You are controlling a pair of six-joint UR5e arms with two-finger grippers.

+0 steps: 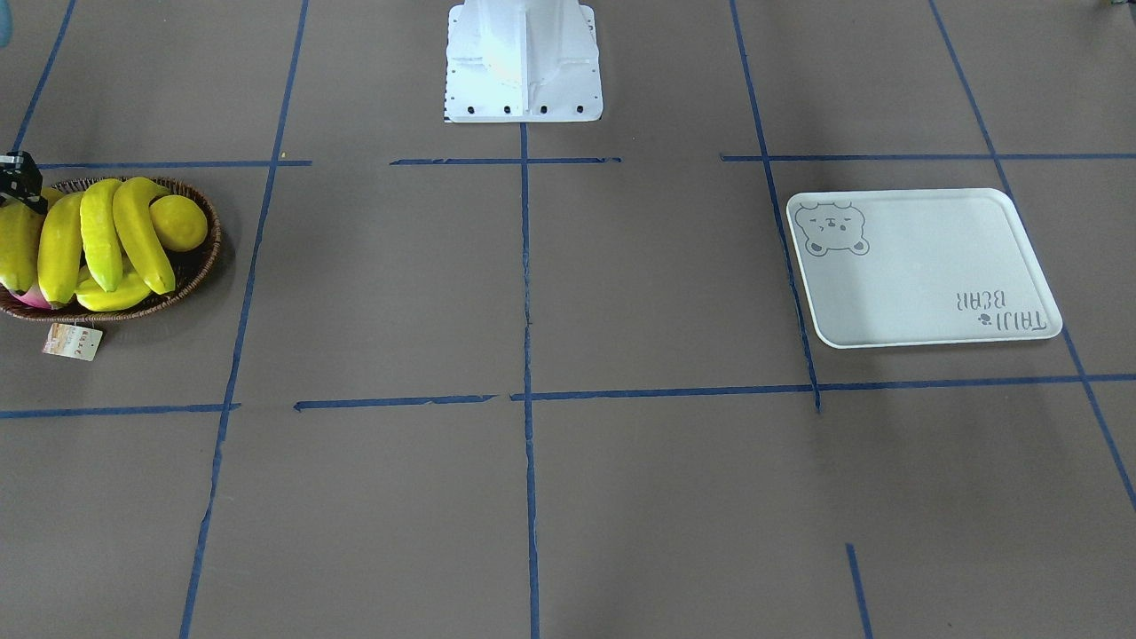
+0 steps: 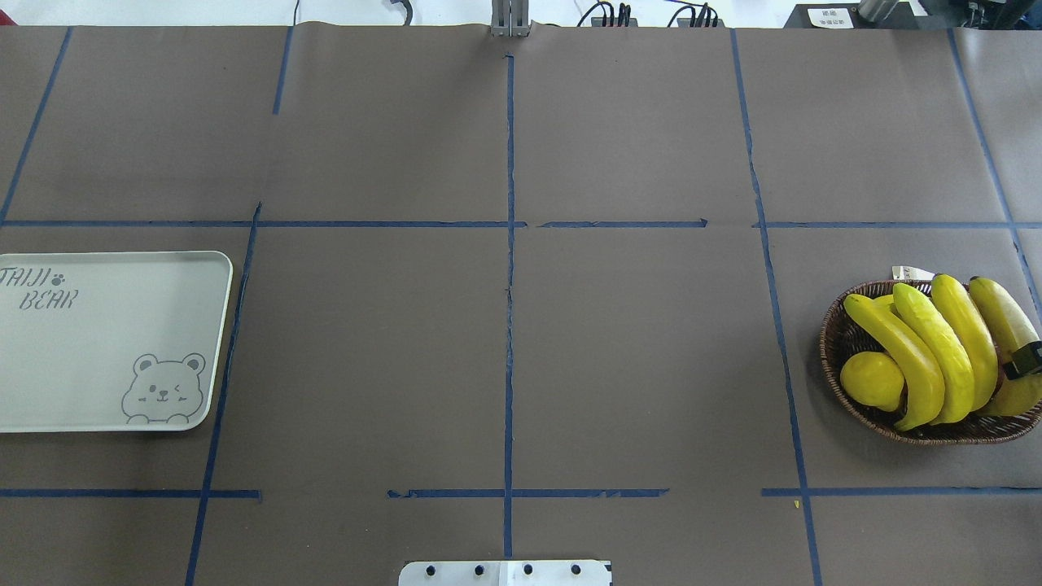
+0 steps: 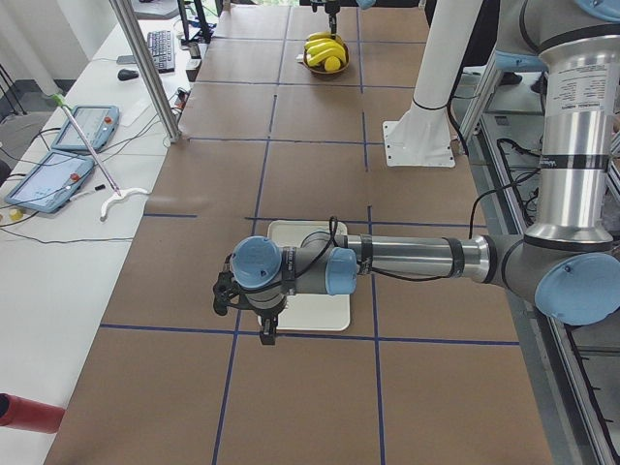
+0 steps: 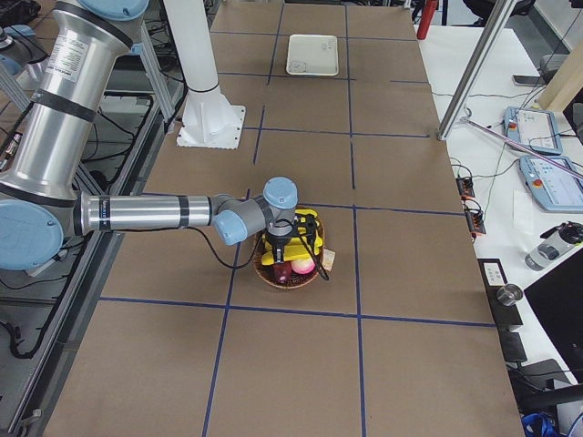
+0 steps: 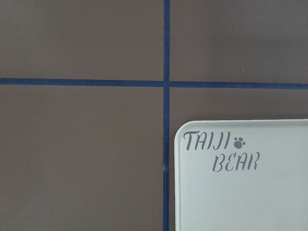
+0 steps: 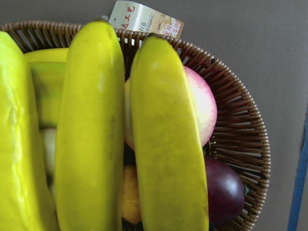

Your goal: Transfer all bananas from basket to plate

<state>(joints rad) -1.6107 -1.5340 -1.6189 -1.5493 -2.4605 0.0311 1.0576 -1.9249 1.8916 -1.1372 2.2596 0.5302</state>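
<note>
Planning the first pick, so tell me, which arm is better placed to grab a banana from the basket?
Right. The right gripper hangs directly over the bananas in the basket, while the left gripper hovers at the plate, at the table's opposite end.

Bright even light, soft shadows, sharp

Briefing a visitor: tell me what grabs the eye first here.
Bright yellow bananas heaped in the wicker basket at the table's right end, the right arm reaching over them. At the opposite end lies a bare white plate with a bear print, under the left arm.
</note>
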